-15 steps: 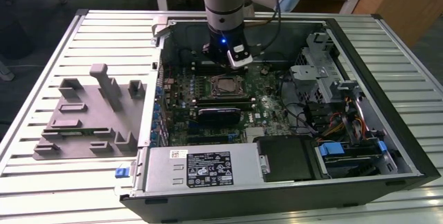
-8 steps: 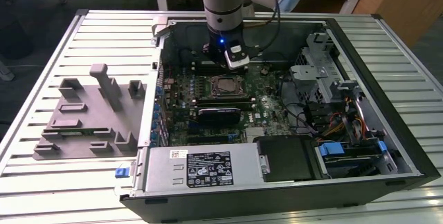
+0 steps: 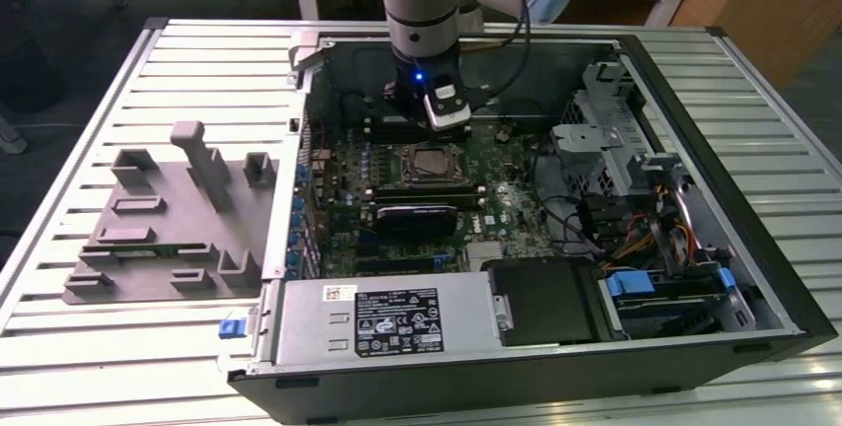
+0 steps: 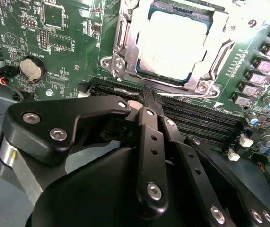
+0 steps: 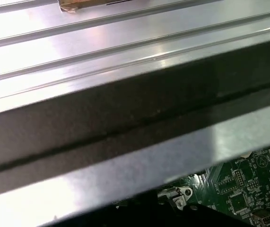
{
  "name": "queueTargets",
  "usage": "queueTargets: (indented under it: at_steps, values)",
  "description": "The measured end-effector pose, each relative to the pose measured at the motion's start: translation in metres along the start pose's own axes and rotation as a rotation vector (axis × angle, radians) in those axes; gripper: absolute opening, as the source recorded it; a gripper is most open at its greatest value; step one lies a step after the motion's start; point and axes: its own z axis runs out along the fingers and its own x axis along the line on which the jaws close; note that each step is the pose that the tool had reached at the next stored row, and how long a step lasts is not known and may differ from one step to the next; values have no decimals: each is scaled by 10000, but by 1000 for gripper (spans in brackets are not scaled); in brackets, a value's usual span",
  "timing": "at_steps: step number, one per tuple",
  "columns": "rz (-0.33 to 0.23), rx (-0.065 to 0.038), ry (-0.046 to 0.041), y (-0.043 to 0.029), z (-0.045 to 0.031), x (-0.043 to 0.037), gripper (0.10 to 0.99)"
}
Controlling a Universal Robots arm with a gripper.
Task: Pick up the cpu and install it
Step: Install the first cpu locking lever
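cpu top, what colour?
Silver-grey metal, sitting in its socket frame; the cpu shows best in the second wrist view.

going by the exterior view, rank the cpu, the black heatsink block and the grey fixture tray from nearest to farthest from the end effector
From the end effector:
1. cpu, seated in its motherboard socket, just in front of the end effector.
2. black heatsink block, further forward on the board.
3. grey fixture tray, outside the case, toward the exterior view's left.

My arm [image 3: 428,12] reaches down into the open computer case [image 3: 684,347] lying on the slatted metal table [image 3: 79,81], my gripper [image 3: 448,120] hanging just above the green motherboard [image 3: 394,199] close to the CPU socket [image 3: 431,163]. To the exterior view's left, outside the case, sits the grey plastic fixture tray [image 3: 165,219]. The silver power supply [image 3: 382,319] lies along the case's near edge.
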Motion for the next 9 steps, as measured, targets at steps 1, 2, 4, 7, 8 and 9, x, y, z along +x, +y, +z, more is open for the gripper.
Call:
queueTargets:
  at_steps: [1, 2, 4, 7, 8, 9]
  values:
    - [9, 1, -1, 7, 3, 3, 106]
    - [16, 0, -2, 13, 5, 5, 106]
    - [20, 2, -3, 15, 8, 6, 106]
    - [22, 1, -4, 14, 19, 7, 106]
    - [23, 0, -5, 13, 23, 7, 106]
    - [23, 1, -5, 12, 28, 8, 106]
